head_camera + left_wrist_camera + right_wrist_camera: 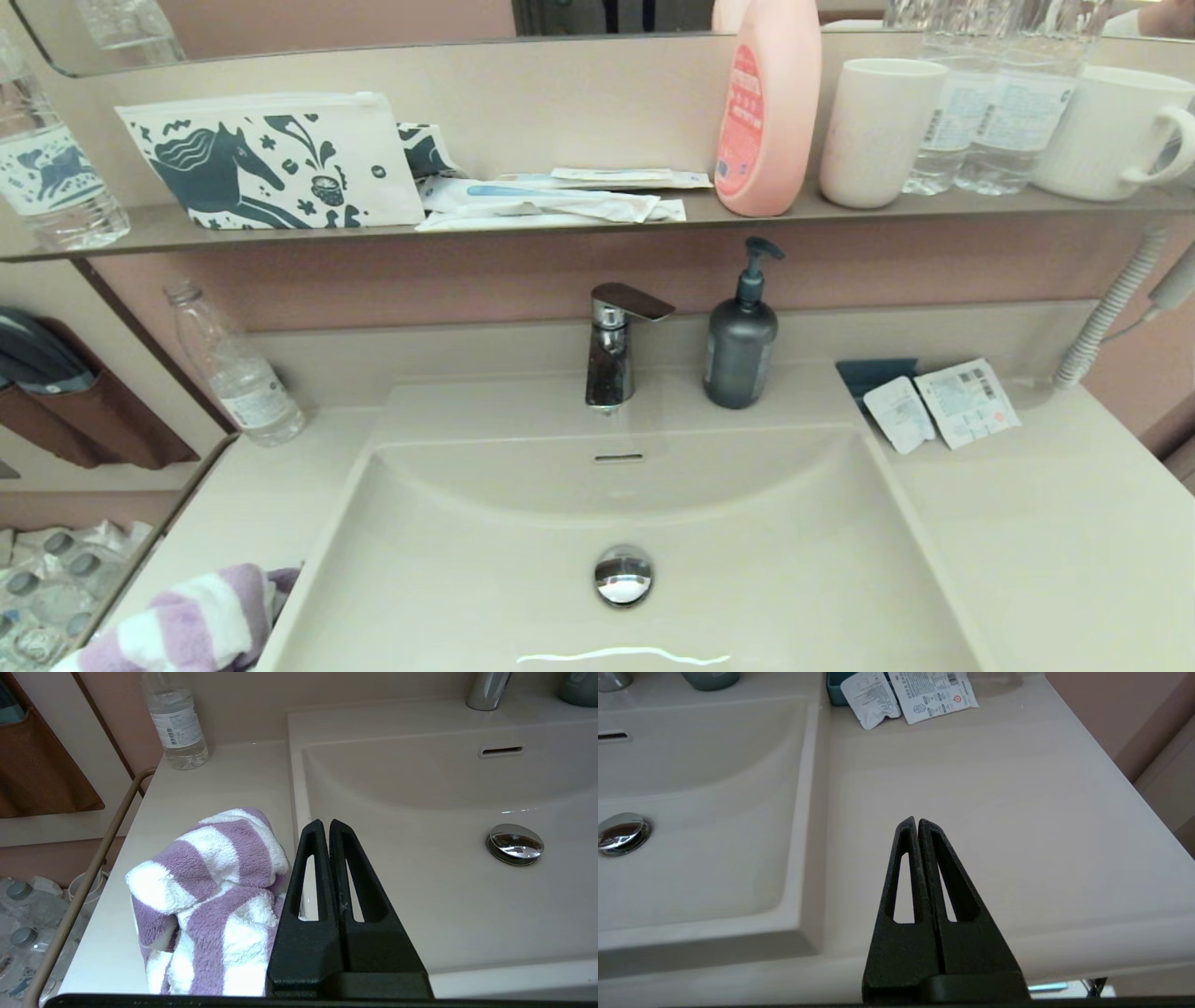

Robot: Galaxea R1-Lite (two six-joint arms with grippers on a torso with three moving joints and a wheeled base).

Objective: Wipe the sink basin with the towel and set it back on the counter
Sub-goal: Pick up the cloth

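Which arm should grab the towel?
Left. The towel lies on the counter left of the sink basin, right beside the left gripper. The right gripper hangs over bare counter across the basin. Both jaws shut.

Striped towel [210,896] (crumpled) on counter [224,779]

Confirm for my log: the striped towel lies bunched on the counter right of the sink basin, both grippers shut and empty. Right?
Not quite: the towel lies on the counter left of the sink basin, as the left wrist view shows. The left gripper and right gripper are shut and empty.
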